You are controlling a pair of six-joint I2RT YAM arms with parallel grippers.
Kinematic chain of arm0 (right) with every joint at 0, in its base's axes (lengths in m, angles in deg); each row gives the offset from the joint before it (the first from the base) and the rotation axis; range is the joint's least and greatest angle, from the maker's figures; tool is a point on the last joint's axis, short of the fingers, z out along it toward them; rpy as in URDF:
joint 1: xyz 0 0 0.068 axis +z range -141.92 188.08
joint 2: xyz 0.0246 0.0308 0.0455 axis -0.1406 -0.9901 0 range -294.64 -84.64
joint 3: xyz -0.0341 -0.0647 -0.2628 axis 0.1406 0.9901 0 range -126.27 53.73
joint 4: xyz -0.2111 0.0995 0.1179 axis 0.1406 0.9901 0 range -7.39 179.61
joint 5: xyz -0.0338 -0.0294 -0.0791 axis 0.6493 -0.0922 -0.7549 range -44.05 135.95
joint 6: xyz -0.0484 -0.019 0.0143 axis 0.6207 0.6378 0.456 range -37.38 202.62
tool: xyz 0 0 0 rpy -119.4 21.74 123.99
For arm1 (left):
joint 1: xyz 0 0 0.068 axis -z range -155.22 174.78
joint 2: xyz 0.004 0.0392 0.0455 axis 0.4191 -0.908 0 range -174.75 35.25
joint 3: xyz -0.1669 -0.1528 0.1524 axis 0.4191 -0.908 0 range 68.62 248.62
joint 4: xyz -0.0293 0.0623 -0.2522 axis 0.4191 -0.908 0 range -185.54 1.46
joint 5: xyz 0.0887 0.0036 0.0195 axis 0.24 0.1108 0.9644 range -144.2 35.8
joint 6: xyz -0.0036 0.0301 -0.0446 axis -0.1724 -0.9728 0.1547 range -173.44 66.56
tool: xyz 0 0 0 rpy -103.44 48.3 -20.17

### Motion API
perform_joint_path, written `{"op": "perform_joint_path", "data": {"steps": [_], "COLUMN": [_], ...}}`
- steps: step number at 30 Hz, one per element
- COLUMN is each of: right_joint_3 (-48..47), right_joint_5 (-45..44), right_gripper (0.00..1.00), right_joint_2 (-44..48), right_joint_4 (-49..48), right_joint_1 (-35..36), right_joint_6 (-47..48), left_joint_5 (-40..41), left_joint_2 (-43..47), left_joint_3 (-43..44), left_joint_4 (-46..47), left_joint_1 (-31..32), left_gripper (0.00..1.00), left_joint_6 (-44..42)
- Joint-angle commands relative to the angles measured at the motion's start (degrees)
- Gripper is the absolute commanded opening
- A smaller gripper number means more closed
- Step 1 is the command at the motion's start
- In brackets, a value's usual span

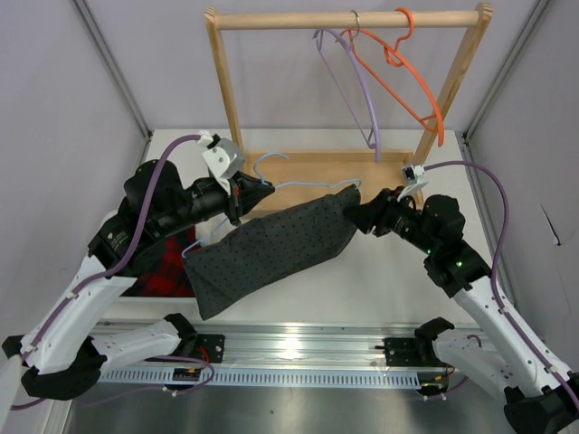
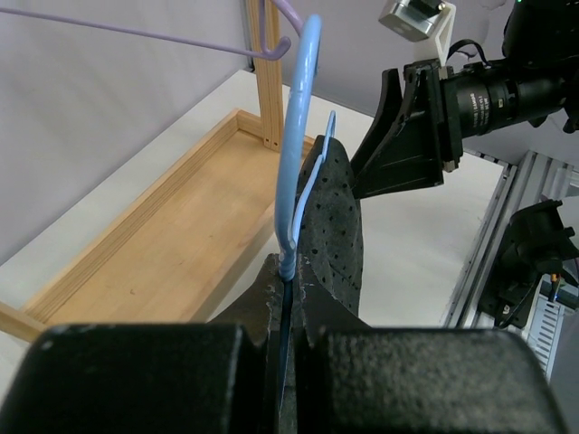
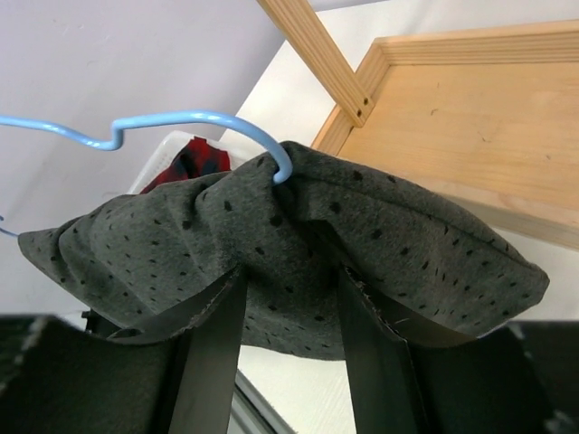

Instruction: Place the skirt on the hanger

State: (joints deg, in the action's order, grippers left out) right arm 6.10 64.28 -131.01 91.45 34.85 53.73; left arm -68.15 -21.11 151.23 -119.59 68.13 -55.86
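Note:
The dark dotted skirt [image 1: 271, 244] hangs slantwise from the pale blue wire hanger [image 1: 274, 184], its lower left end drooping toward the table's front. My left gripper [image 1: 237, 197] is shut on the hanger's wire just below the hook. In the left wrist view the hanger [image 2: 294, 163] runs up from the gripper [image 2: 291, 271], with the skirt [image 2: 339, 226] on its right. My right gripper [image 1: 355, 215] is at the skirt's upper right end. In the right wrist view its jaws stand apart [image 3: 291, 271]; the skirt [image 3: 362, 226] drapes over the fingertips, and the hanger's end [image 3: 181, 119] pokes out.
A wooden rack [image 1: 348, 18] stands behind, carrying a lilac hanger [image 1: 348, 81] and an orange hanger [image 1: 407, 81] above its wooden base [image 1: 298, 172]. A red-and-navy plaid garment [image 1: 167, 271] lies at the left under my left arm. Walls close both sides.

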Motion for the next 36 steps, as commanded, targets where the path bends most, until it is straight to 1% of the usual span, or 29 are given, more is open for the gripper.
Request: {"op": "perform_joint_path", "data": {"steps": [1, 2, 3, 4, 5, 8, 9, 14, 19, 20, 22, 27, 30, 36], "right_joint_3": [0.09, 0.00, -0.17, -0.26, -0.35, -0.18, -0.09, 0.26, 1.49, 2.02, 2.46, 2.64, 1.85, -0.79], "right_joint_5": [0.04, -0.13, -0.74, -1.18, -1.62, -3.03, -3.21, -4.88, -4.35, -4.27, -4.26, -4.09, -3.65, -4.79], "right_gripper": [0.45, 0.38, 0.35, 0.30, 0.20, 0.09, 0.07, 0.04, 0.01, 0.00, 0.00, 0.00, 0.00, 0.00], "right_joint_2": [-0.21, -0.04, 0.22, 0.57, 0.93, 2.60, 2.95, 5.23, 6.38, 6.55, 6.73, 5.33, 4.10, 1.11], "right_joint_4": [-3.30, -3.30, -2.61, -2.25, -1.90, -0.06, 0.82, 3.99, 5.31, 5.40, 5.48, 4.87, 3.73, 4.60], "right_joint_1": [-0.40, -0.40, -0.40, -0.40, -0.48, -0.92, -1.01, -1.27, -1.45, -1.45, -1.45, -1.54, -1.54, -1.54], "right_joint_6": [0.14, 0.14, 0.32, 0.32, 0.32, 0.41, 0.49, 1.20, 0.85, 0.76, 0.76, 0.76, 0.85, 2.25], "left_joint_5": [-1.34, -1.34, -1.08, -0.81, -0.55, 1.12, 1.56, 5.86, 9.73, 10.87, 12.02, 13.42, 13.60, 13.69], "left_joint_2": [0.72, 0.72, 0.72, 0.72, 0.72, 0.99, 1.07, 0.99, 0.02, -0.15, -0.33, -2.08, -2.35, -2.26], "left_joint_3": [3.79, 3.61, 3.87, 4.05, 4.05, 4.05, 4.05, 4.49, 5.46, 5.63, 6.16, 8.79, 9.41, 9.32], "left_joint_4": [5.12, 5.03, 5.12, 5.12, 5.21, 5.82, 6.35, 7.32, 7.93, 8.45, 8.81, 8.46, 8.63, 9.51], "left_joint_1": [0.24, 0.24, 0.24, 0.24, 0.24, 0.24, 0.24, 0.15, 0.06, 0.06, -0.02, -0.20, -0.20, -0.20], "left_gripper": [0.00, 0.00, 0.00, 0.00, 0.00, 0.00, 0.00, 0.00, 0.00, 0.00, 0.00, 0.00, 0.00, 0.00], "left_joint_6": [1.10, 1.10, 1.10, 1.01, 1.18, 1.54, 1.71, 1.98, 1.98, 3.54, 3.91, 4.35, 4.79, 4.96]}}
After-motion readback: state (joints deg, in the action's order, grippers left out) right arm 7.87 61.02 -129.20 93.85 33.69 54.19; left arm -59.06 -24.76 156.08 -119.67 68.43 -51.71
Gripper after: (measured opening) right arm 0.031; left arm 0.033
